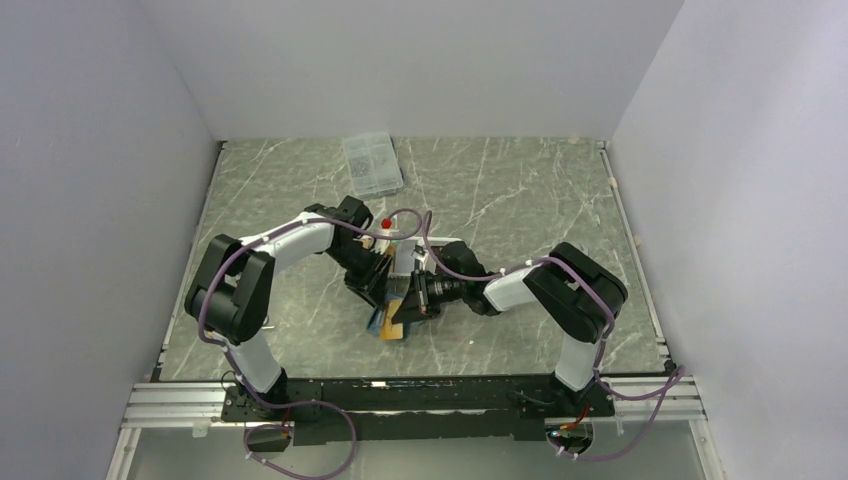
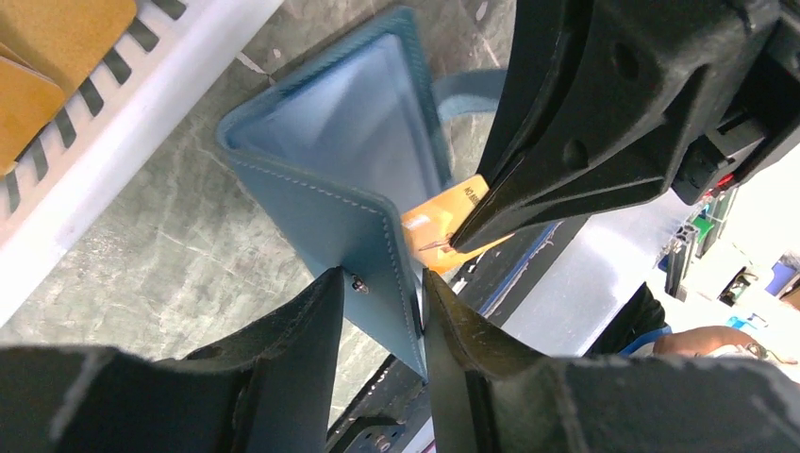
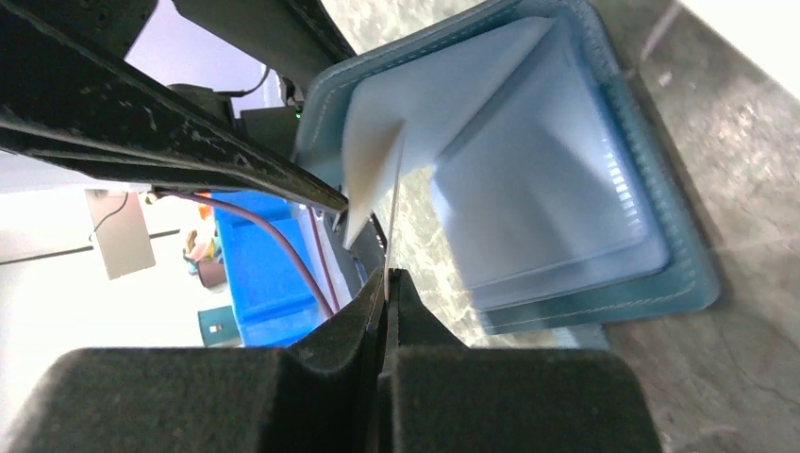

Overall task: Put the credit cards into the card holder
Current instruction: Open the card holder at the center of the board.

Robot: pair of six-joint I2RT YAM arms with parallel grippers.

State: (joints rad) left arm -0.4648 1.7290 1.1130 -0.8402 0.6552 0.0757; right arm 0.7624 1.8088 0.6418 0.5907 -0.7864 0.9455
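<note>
1. The card holder (image 2: 330, 142) lies open near the middle of the counter (image 1: 520, 200), a bit toward its near edge, just beside the white slatted basket (image 2: 141, 85).
2. The left end effector (image 2: 377, 283) stands narrow, straddling the holder's teal outer flap by the snap and propping it upright.
3. The right end effector (image 3: 387, 278) is clamped tight on a yellow card (image 2: 434, 226), whose edge sits at the holder's fold, beside the pale blue slots.
4. Progress is judged early: the yellow card is at the mouth and not seated, and no card shows in the slots.
5. Left to do: slide this card in, then the others, which cannot be made out here.
6. A clear compartment box (image 1: 372, 163) sits by the far edge, uninvolved.
</note>
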